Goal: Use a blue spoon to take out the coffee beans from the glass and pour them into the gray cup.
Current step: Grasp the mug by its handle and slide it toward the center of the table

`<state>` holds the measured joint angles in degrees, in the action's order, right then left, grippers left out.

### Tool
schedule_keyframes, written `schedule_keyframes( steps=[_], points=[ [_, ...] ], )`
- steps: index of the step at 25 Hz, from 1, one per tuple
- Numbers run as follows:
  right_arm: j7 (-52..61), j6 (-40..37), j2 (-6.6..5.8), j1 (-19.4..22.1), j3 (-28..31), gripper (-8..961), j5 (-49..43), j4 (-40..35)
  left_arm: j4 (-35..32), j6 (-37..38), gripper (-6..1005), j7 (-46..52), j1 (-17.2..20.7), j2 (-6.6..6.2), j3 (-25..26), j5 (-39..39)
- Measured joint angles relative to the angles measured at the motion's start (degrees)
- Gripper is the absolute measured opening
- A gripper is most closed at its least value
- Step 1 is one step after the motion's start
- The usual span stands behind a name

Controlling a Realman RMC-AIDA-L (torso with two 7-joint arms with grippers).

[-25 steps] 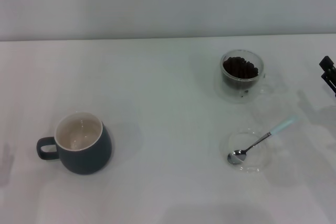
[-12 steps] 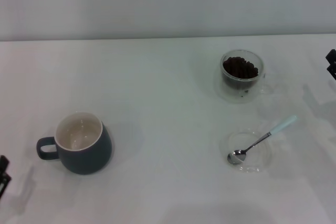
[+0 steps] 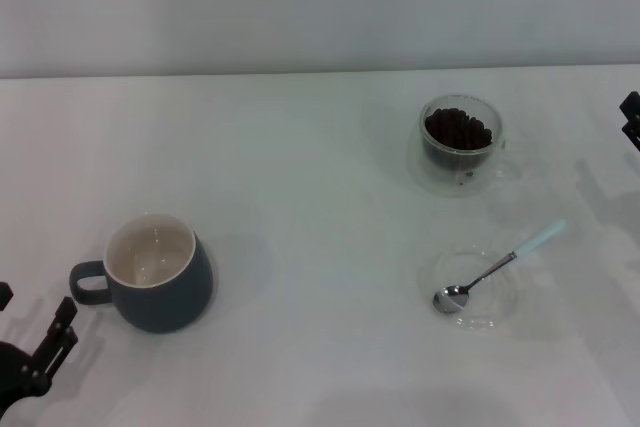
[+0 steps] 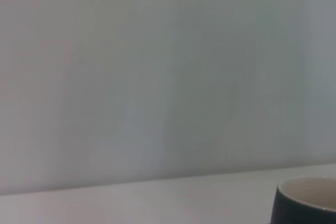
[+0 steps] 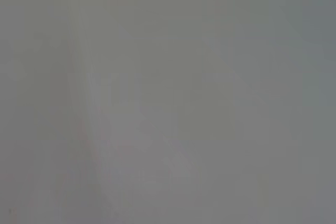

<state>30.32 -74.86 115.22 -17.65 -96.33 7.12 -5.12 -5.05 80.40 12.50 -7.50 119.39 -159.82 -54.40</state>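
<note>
The gray cup (image 3: 158, 277) stands upright at the near left, cream inside, with its handle toward my left gripper; its rim also shows in the left wrist view (image 4: 307, 196). My left gripper (image 3: 35, 315) is at the near left corner, just left of the cup's handle, open and empty. The glass (image 3: 460, 139) stands at the far right, filled with coffee beans (image 3: 458, 128). The blue spoon (image 3: 497, 269) lies with its bowl in a flat clear saucer (image 3: 478, 309), handle pointing far-right. My right gripper (image 3: 631, 119) only shows at the right edge, right of the glass.
Everything stands on a white table (image 3: 310, 177) that ends at a pale wall behind. The right wrist view shows only a blank grey surface.
My left gripper has come into view at the near left corner and moved in toward the cup's handle. My right gripper has drawn back toward the right edge.
</note>
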Motion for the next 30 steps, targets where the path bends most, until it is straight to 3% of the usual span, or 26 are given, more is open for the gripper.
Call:
schedule_keyframes(
  steps=[21, 30],
  points=[
    [0.0, -0.3, 0.00, -0.3, 0.1, 782, 0.6, -0.2, -0.5, -9.6, 745, 0.1, -5.3, 0.05, 0.6, -0.8],
    [0.0, -0.2, 0.00, -0.3, 0.1, 781, 0.6, -0.2, -0.9, -10.5, 466, 0.0, -6.7, 0.15, 0.2, -1.0]
  ],
)
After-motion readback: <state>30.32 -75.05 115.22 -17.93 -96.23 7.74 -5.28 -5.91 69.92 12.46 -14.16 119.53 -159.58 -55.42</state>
